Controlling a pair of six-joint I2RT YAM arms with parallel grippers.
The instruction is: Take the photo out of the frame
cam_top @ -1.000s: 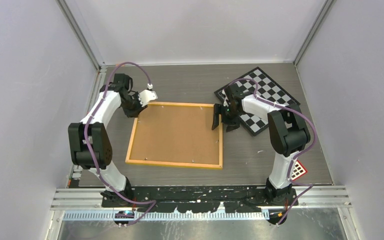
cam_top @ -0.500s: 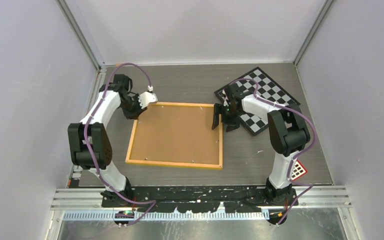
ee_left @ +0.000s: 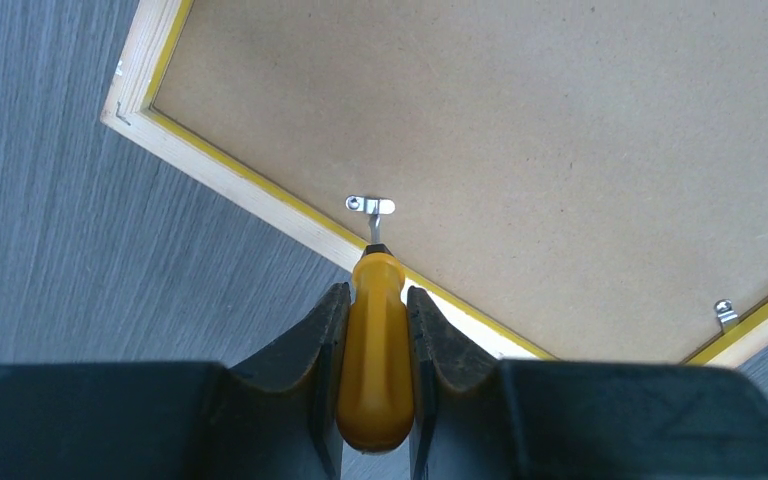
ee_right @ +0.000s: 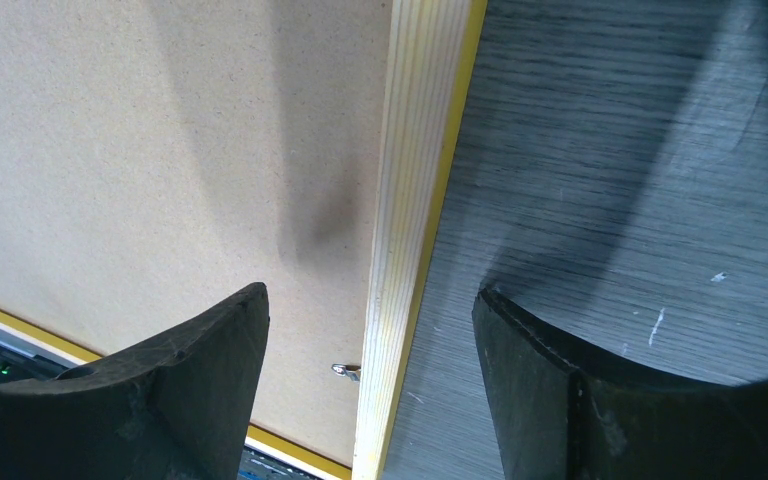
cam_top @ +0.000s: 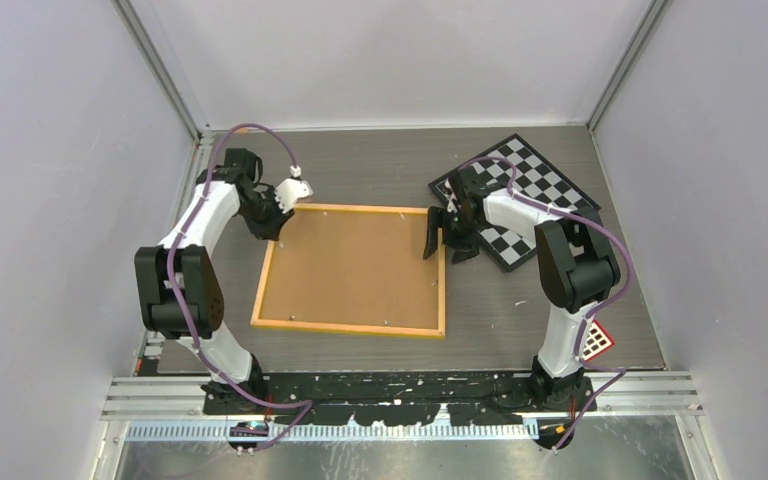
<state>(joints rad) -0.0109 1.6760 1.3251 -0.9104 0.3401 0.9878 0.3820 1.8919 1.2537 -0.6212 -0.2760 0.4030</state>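
At the far left corner of the frame (cam_top: 350, 327), the left hand (ee_left: 377, 300) is clamped narrowly on a yellow-handled screwdriver (ee_left: 377, 370), whose tip meets a small metal clip (ee_left: 370, 205) on the brown backing board (cam_top: 355, 265). The frame lies flat, back side up, in the middle of the grey bench (cam_top: 380, 160). The right hand (ee_right: 368, 298) stands wide, holding nothing, its fingers straddling the frame's right rail near the far corner. Just beyond it, a black-and-white checkerboard (cam_top: 545, 185) lies on the bench.
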